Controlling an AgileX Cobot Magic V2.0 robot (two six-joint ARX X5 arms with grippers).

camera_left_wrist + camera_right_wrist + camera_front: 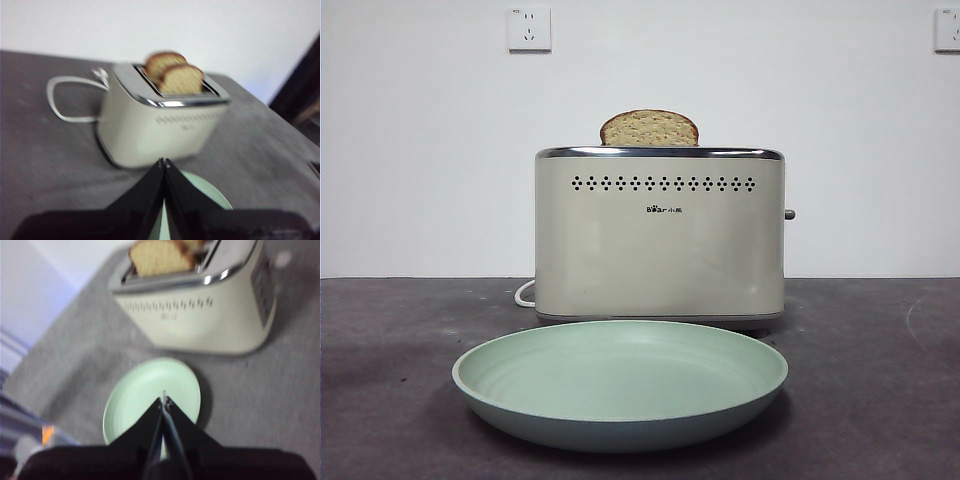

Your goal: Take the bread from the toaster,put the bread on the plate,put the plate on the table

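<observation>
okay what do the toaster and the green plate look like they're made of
The toaster looks like cream-painted metal or plastic with a smooth satin body; its top rim is shiny chrome, judging by the bright reflections in the wrist views. The plate looks like matte plastic or glazed ceramic: even mint colour, faint concentric rings inside, no strong gloss. The pictures leave open which.

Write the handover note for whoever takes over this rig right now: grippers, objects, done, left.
Left gripper: shut, holding nothing, in the air in front of the toaster.
Right gripper: shut, holding nothing, in the air short of the plate.
Speckled tan bread slice: in the boxy cream-beige toaster, a second slice behind it.
Round pale mint-green plate: empty, on the dark grey table before the toaster.
Done: nothing.
Left: pull the bread, plate it, set the plate down.
</observation>
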